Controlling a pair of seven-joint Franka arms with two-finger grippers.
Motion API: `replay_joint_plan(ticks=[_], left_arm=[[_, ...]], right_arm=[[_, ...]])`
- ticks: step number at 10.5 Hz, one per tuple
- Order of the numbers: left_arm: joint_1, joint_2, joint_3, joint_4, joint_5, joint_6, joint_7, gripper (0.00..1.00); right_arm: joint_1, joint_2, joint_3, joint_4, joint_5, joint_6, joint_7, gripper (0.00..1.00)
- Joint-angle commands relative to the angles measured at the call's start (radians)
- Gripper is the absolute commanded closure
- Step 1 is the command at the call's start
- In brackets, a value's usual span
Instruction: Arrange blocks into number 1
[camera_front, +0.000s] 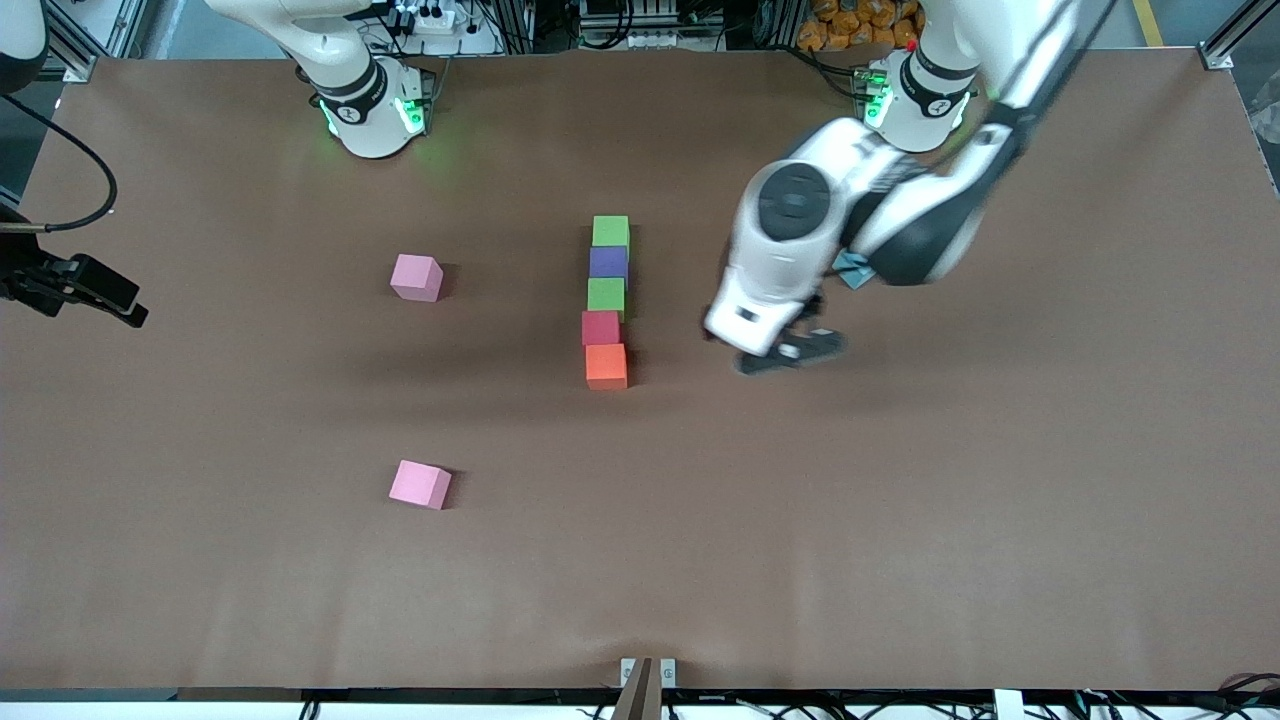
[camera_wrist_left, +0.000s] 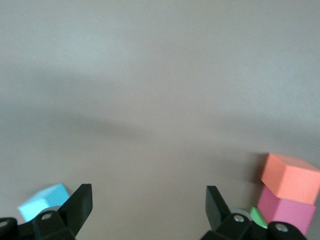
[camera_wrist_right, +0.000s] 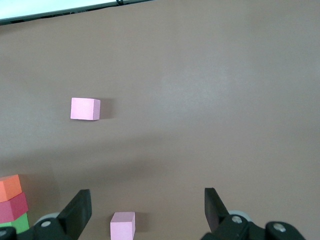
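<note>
Five blocks lie in one straight touching column at mid-table: green (camera_front: 611, 231) farthest from the front camera, then purple (camera_front: 608, 262), green (camera_front: 606, 296), red (camera_front: 601, 327) and orange (camera_front: 606, 366) nearest. My left gripper (camera_front: 790, 350) hangs open and empty over bare table beside the red and orange blocks, toward the left arm's end. Its wrist view shows the open gripper (camera_wrist_left: 148, 202) with the orange (camera_wrist_left: 291, 177), red (camera_wrist_left: 286, 210) and green (camera_wrist_left: 257, 216) blocks at the edge. My right gripper (camera_front: 125, 308) waits open and empty, high at the right arm's end (camera_wrist_right: 147, 207).
Two pink cubes lie toward the right arm's end, one level with the column (camera_front: 416, 277) (camera_wrist_right: 123, 225), one nearer the front camera (camera_front: 420, 484) (camera_wrist_right: 85, 108). A light blue cube (camera_front: 852, 268) (camera_wrist_left: 45, 200) sits partly hidden under the left arm.
</note>
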Motion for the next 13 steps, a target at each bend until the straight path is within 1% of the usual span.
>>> replay_joint_plan(ticks=[1, 2, 3, 4, 5, 6, 7, 9, 10, 11, 12, 13], left_arm=[[0.093, -0.071, -0.017, -0.045, -0.032, -0.049, 0.09, 0.0], [0.099, -0.096, -0.001, -0.06, -0.046, -0.056, 0.134, 0.0], [0.076, -0.154, 0.082, -0.103, -0.105, -0.057, 0.206, 0.0], [0.029, -0.22, 0.173, -0.153, -0.18, -0.057, 0.32, 0.0], [-0.015, -0.282, 0.265, -0.202, -0.222, -0.057, 0.405, 0.0], [-0.049, -0.321, 0.31, -0.244, -0.227, -0.057, 0.429, 0.0], [-0.051, -0.35, 0.322, -0.267, -0.227, -0.057, 0.429, 0.0], [-0.042, -0.407, 0.347, -0.263, -0.228, -0.067, 0.432, 0.0], [-0.039, -0.438, 0.382, -0.252, -0.228, -0.067, 0.455, 0.0], [-0.039, -0.465, 0.404, -0.235, -0.228, -0.082, 0.542, 0.0], [-0.036, -0.475, 0.423, -0.186, -0.228, -0.137, 0.609, 0.0], [-0.024, -0.47, 0.425, -0.118, -0.23, -0.189, 0.634, 0.0]], right_arm=[[-0.006, 0.01, -0.002, 0.023, 0.003, -0.018, -0.017, 0.0], [-0.009, 0.01, -0.002, 0.023, 0.003, -0.018, -0.018, 0.0], [-0.012, 0.01, -0.002, 0.023, 0.003, -0.018, -0.018, 0.0], [-0.012, 0.01, -0.002, 0.023, 0.003, -0.018, -0.018, 0.0], [-0.012, 0.01, 0.0, 0.023, 0.003, -0.018, -0.018, 0.0], [-0.012, 0.01, -0.002, 0.023, 0.003, -0.018, -0.018, 0.0], [-0.014, 0.01, -0.002, 0.023, 0.003, -0.018, -0.021, 0.0], [-0.014, 0.01, -0.002, 0.023, 0.003, -0.018, -0.024, 0.0], [-0.017, 0.008, -0.002, 0.023, 0.003, -0.018, -0.024, 0.0], [-0.021, 0.01, -0.002, 0.023, 0.003, -0.018, -0.024, 0.0], [-0.024, 0.01, -0.002, 0.023, 0.005, -0.018, -0.027, 0.0], [-0.024, 0.01, -0.002, 0.023, 0.005, -0.018, -0.027, 0.0]])
